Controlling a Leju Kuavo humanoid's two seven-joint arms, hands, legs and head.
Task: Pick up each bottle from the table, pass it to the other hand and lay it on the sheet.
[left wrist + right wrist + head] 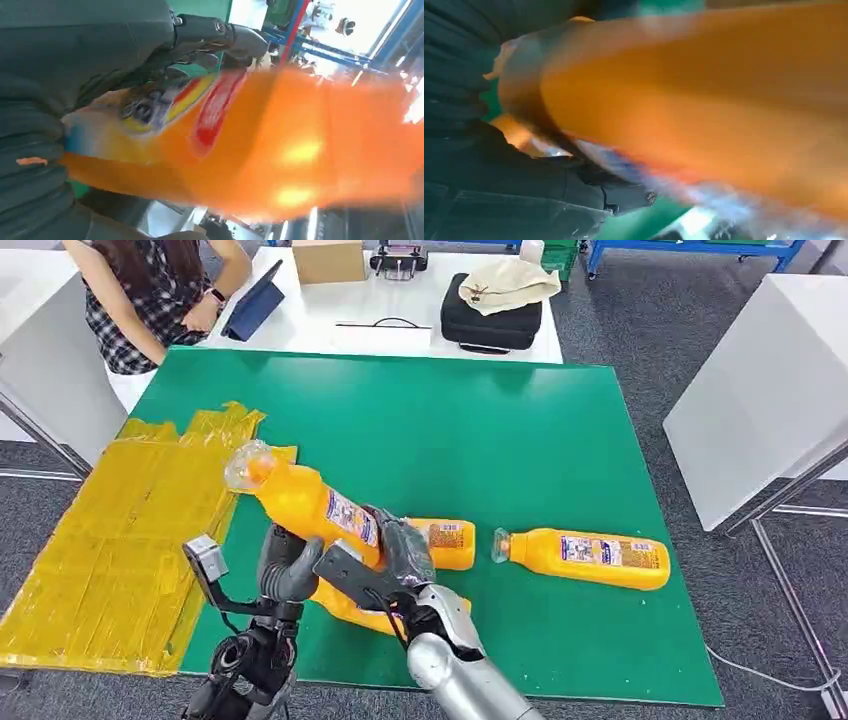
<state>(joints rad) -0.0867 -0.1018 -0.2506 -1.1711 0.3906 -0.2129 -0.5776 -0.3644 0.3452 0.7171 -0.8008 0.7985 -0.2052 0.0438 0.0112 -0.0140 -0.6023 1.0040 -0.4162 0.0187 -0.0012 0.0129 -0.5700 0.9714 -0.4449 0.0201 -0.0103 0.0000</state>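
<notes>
While I watch remotely, both hands: clasping raised bottle (305, 502)
Right hand (400, 555): gripping base
Left hand (288, 565): wrapped beneath
Sheet (110, 530): bare

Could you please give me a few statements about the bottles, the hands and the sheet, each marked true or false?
1. The raised orange bottle is held above the green table with its clear neck pointing toward the yellow sheet. True.
2. The right hand is around the raised bottle's lower body. True.
3. A bottle already lies on the yellow sheet. False: the sheet holds no bottle.
4. The bottle lying to the right stands upright. False: it lies on its side on the green surface.
5. The left hand is right beside the raised bottle, beneath it. True.
6. The black case sits on the green table. False: it sits on the white table beyond.
</notes>
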